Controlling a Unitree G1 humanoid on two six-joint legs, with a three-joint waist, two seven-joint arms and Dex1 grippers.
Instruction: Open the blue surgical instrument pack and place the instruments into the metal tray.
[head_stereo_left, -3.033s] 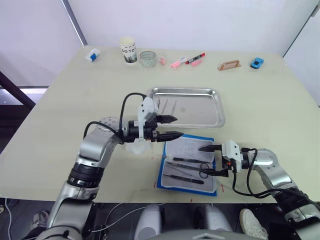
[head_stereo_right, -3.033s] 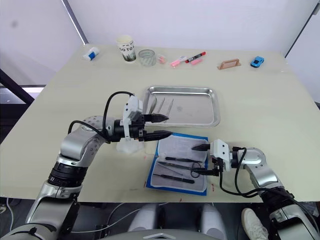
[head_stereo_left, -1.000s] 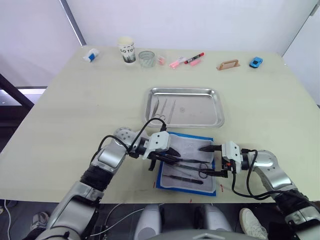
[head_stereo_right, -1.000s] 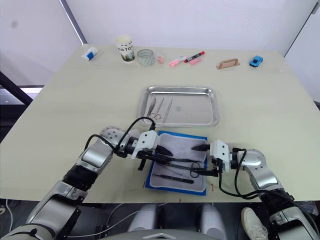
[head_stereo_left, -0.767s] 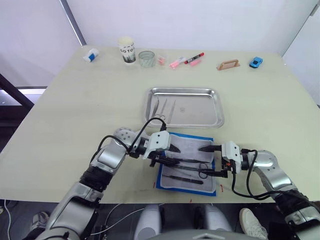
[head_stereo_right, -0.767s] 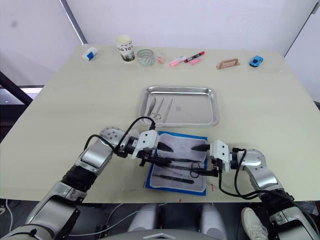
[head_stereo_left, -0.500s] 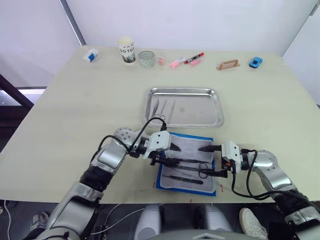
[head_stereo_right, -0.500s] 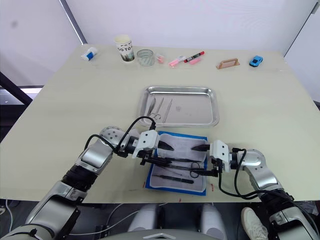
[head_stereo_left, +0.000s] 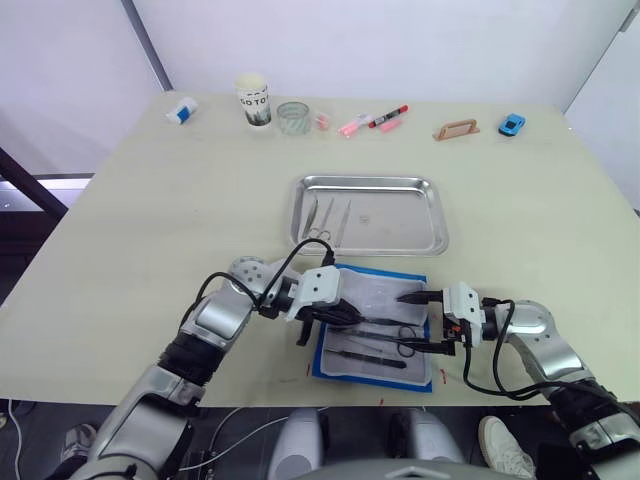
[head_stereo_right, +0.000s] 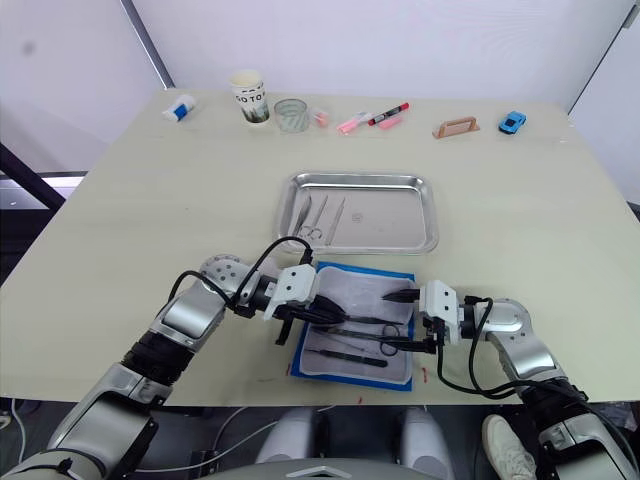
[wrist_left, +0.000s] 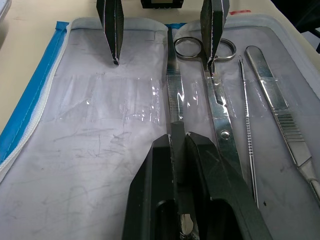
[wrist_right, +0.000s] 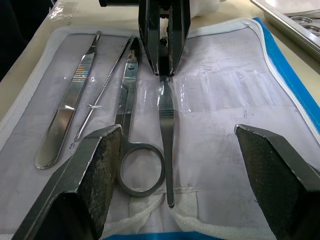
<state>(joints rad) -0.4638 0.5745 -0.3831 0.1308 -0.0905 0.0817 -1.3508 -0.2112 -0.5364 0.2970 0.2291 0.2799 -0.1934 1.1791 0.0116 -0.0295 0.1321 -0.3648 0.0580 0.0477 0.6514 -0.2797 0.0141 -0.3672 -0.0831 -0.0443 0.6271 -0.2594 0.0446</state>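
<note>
1. Now the left gripper (wrist_left: 179, 150) is clamped on the tweezers (wrist_right: 166, 120) lying in the open blue surgical instrument pack (head_stereo_left: 330, 345); half a second ago its fingers were still parted over the lining.
2. Compared with three seconds ago, the left arm has dropped from above the table beside the metal tray (head_stereo_left: 435, 215) down onto the pack.
3. The right gripper (head_stereo_left: 425, 322) is held wide open at the pack's right edge, as in every earlier frame; one black finger (wrist_right: 277, 175) is seen at each side of the lining.
4. Four instruments are seen on the pale lining: the tweezers, scissors (wrist_right: 131, 125) beside them, a thin probe (wrist_right: 102, 97), and a flat handle (wrist_right: 70, 105) outermost.
5. Slim steel tools (head_stereo_left: 328, 215) are already lying at the tray's left end, unchanged from earlier.
6. The pack is placed at the near table edge, just in front of the tray.
7. Dark lettering is visible on the paper cup (head_stereo_left: 256, 100) at the far edge; it cannot be read with certainty.
</note>
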